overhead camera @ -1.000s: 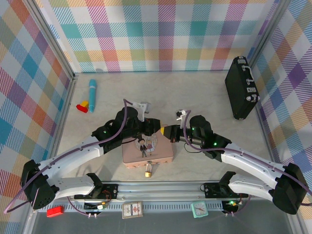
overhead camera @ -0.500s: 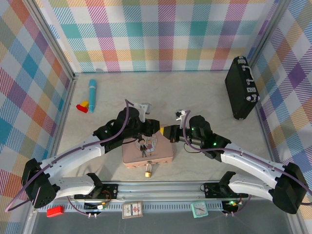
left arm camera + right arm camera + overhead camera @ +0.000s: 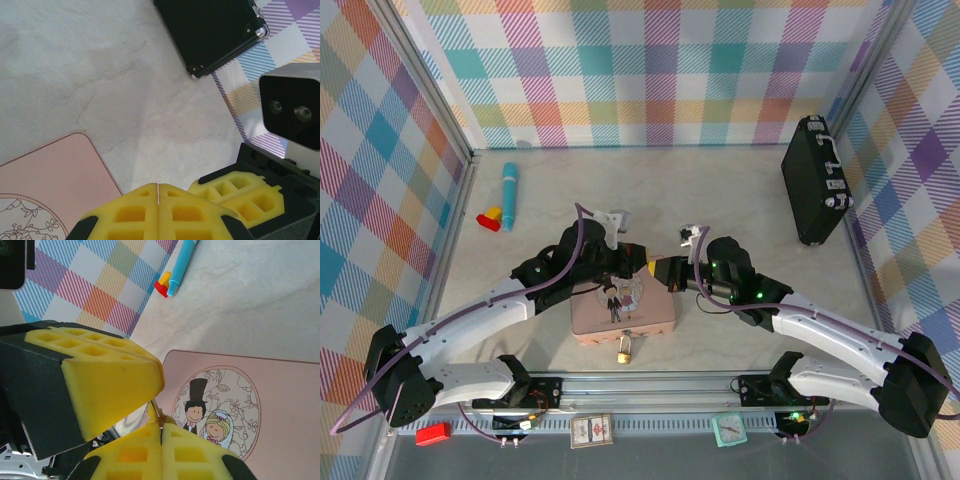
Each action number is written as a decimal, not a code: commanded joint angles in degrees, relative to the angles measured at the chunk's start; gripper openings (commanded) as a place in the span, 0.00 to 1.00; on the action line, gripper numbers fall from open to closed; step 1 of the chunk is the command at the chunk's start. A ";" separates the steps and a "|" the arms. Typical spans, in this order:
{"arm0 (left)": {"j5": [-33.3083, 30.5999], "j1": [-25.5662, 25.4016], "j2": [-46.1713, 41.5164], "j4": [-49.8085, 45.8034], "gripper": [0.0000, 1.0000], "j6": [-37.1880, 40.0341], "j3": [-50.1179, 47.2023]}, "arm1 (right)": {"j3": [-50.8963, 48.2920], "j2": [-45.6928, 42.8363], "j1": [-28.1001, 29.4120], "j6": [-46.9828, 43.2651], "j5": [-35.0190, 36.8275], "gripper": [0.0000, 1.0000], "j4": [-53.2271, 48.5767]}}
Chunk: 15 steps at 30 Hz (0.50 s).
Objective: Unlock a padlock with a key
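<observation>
Nearest the arm bases, the padlock point(image 3: 623, 351) is seen at the near edge of the pink tin point(image 3: 650, 315), while over its far edge a sliver judged to be the key point(image 3: 154, 411) is pinched in the closed right fingers point(image 3: 200, 450), beside the left fingers point(image 3: 130, 212), just shut on its other end, so a firm, square hold is advised before the keyhole is approached.

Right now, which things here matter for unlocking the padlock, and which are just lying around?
For the job: padlock; pink tin it sits against; thin sliver, probably the key, pinched in both grippers.
Lying about: black case; blue pen; red-and-yellow piece.
</observation>
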 commanded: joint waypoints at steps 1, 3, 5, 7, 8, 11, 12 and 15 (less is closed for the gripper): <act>-1.26 -0.33 -1.29 2.42 0.00 -1.63 -0.38 | 2.09 -0.94 0.40 0.28 1.62 0.13 0.41; -2.20 -0.34 -1.82 3.19 0.00 -2.48 -0.76 | 2.23 -1.63 0.33 0.97 3.39 0.31 -0.98; -4.61 -0.34 -2.98 4.12 0.00 -3.91 -1.43 | 2.63 -2.70 0.31 1.22 6.53 0.41 -3.45; -8.46 -0.34 -4.58 6.27 0.00 -7.23 -3.26 | 1.35 -4.19 0.07 -0.58 6.57 0.52 -0.75; -9.85 -0.36 -5.51 8.11 0.00 -8.81 -4.57 | -0.44 -4.85 -0.30 -1.57 4.47 0.58 3.75; -12.63 -0.37 -6.83 12.94 0.00 -13.33 -7.06 | -3.52 -5.89 -2.58 1.30 -0.09 0.71 12.18; -12.98 -0.37 -6.91 14.50 0.00 -14.66 -7.73 | -4.07 -5.82 -3.50 2.97 -1.15 0.71 14.24; -13.18 -0.38 -6.72 18.12 0.00 -19.46 -8.98 | -5.64 -4.69 -6.22 8.88 -5.37 0.71 21.70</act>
